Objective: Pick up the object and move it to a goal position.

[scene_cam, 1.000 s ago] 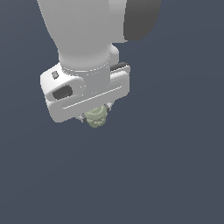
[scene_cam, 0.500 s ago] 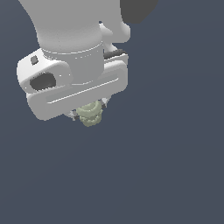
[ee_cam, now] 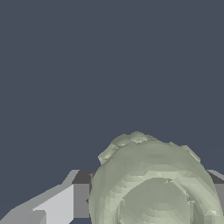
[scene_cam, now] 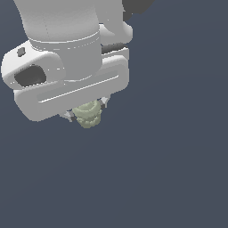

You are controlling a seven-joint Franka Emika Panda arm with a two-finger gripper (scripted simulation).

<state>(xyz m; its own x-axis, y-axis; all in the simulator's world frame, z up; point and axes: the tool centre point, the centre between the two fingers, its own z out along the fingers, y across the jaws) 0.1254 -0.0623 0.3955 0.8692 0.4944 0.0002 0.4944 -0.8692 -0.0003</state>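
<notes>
The end effector (scene_cam: 87, 111) is closed on the pale olive-green object (scene_cam: 88, 115), its short fingers (scene_cam: 68, 116) pressed against either side of the ridged lump just beneath the white bar. The exterior view shows the object hanging clear below the arm against plain dark background. The wrist view shows the object (ee_cam: 155, 186) close up, its stacked ridges filling the space between the grey finger (ee_cam: 61, 203) faces.

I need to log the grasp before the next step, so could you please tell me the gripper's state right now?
Gripper: shut on the olive-green object, which sits between the fingers and hangs below the gripper bar.
</notes>
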